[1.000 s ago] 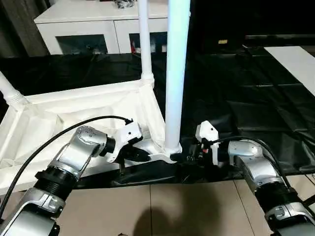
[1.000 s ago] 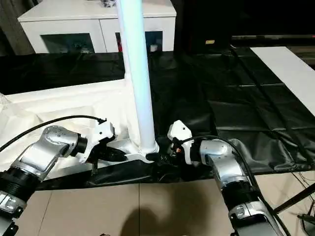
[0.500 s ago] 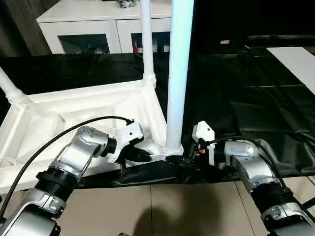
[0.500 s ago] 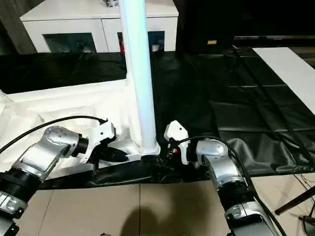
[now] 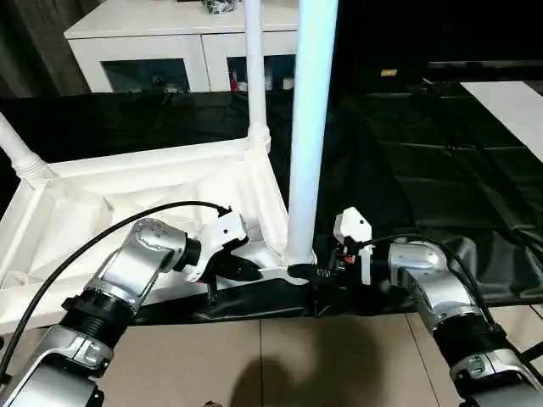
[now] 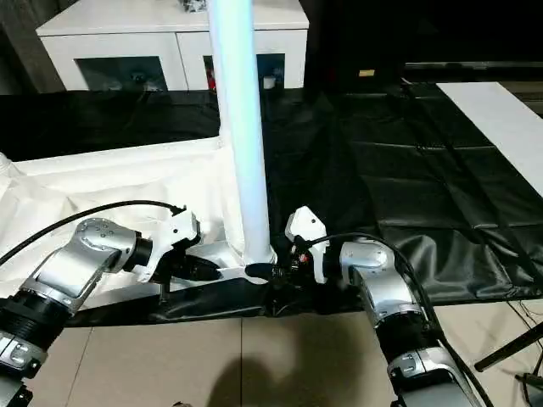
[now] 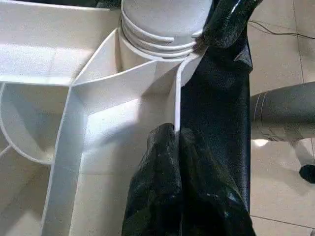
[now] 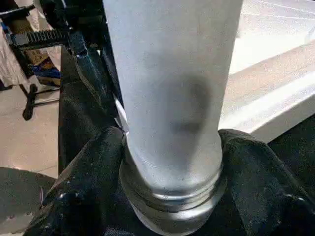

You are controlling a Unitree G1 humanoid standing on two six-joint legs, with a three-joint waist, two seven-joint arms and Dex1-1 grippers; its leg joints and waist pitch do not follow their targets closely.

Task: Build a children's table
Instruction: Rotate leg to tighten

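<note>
The children's table lies upside down on a black sheet, its ribbed white tabletop (image 5: 127, 203) facing up. Three white legs stand in corner sockets: the near leg (image 5: 310, 127), a far leg (image 5: 253, 68) and one at the left (image 5: 17, 157). My left gripper (image 5: 246, 270) is shut on the tabletop's thin front rim (image 7: 177, 103), close to the near socket. My right gripper (image 5: 310, 273) is closed around the base of the near leg (image 8: 172, 98), one black finger (image 8: 83, 191) pressing on each side just above the threaded collar.
A white cabinet (image 5: 182, 42) with glass doors stands behind the table. The black sheet (image 5: 424, 153) spreads to the right, with a white panel (image 5: 509, 102) at its far right edge. Tiled floor (image 5: 339, 356) lies in front of me, and a black stand's leg (image 6: 509, 348) shows at the lower right.
The whole picture has shifted a little. My right gripper has stayed at the near leg's base, shifting slightly against it. My left gripper has kept its hold on the rim.
</note>
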